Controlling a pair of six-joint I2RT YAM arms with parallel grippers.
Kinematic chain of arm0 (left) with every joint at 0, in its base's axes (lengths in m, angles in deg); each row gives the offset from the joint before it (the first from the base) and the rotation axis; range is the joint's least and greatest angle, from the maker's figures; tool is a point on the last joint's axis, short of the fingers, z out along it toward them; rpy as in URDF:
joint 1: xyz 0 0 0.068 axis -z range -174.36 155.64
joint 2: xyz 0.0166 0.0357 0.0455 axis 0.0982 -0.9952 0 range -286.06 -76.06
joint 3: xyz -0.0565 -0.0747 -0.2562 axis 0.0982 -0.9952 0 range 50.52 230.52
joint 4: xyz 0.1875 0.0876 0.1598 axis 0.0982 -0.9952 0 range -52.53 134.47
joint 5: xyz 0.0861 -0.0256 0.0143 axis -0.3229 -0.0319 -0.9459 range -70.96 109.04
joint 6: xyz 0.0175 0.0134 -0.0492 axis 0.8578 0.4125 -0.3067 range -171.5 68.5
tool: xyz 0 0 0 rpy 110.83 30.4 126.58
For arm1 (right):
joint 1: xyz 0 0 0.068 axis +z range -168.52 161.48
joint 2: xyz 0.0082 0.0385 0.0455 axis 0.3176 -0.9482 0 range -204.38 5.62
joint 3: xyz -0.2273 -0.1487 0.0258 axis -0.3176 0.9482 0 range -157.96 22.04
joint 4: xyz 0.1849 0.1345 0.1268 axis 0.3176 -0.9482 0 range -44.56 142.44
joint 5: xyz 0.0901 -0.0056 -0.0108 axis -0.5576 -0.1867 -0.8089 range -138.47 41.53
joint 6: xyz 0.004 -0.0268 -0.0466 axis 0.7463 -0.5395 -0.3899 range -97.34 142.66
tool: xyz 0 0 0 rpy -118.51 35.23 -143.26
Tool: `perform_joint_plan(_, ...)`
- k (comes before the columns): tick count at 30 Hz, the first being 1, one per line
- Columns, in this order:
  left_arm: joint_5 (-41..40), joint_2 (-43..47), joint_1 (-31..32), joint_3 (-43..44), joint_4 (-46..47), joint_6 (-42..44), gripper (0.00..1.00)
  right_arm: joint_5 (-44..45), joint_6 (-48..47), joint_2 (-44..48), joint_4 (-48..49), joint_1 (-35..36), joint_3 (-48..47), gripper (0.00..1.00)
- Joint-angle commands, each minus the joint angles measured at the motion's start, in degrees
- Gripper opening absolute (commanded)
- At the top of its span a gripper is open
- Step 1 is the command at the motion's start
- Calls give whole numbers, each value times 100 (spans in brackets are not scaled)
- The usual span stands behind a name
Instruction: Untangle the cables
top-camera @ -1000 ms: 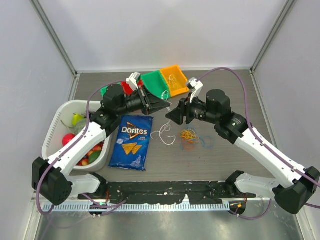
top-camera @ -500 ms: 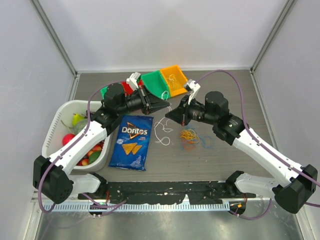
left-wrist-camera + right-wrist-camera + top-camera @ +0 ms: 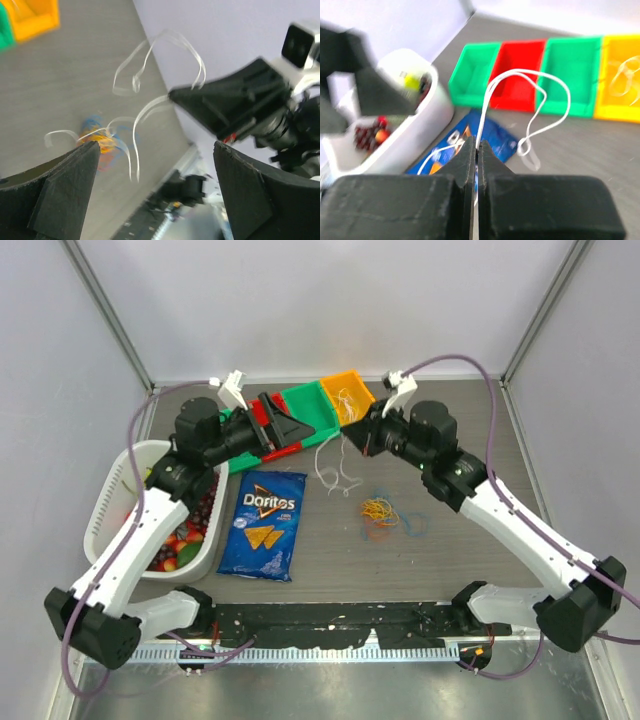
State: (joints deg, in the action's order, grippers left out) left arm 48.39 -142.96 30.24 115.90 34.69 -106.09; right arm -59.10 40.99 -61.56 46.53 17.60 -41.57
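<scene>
The bench (image 3: 450, 570) lies under both arms. The left gripper (image 3: 156, 145) is wide open and holds nothing. The right gripper (image 3: 476, 145) pinches a white cable (image 3: 524, 146), which dangles under it. The other cables (image 3: 380, 510) lie nearby, below that gripper.

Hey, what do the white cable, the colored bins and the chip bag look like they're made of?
The white cable: thin limp cord, perhaps string or soft plastic, since it hangs in loose loops. The colored bins: rigid, smooth plastic, judging by molded walls and solid colors. The chip bag: glossy printed film, slightly crinkled, catching light.
</scene>
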Motion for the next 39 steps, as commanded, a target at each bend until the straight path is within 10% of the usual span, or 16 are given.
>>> perform_joint_plan(1, -1595, 642, -17, 721, -1437, 2169, 100, 1037, -66, -697, 108, -455, -1325, 1)
perform_joint_plan(18, -3083, 1380, 317, -183, -1062, 3973, 100, 2293, -1061, -4417, 1101, -1177, -4475, 1)
perform_joint_plan(39, -3629, 1539, 537, -887, -718, 4202, 100, 2988, -1218, -3987, 1373, -685, -4476, 1)
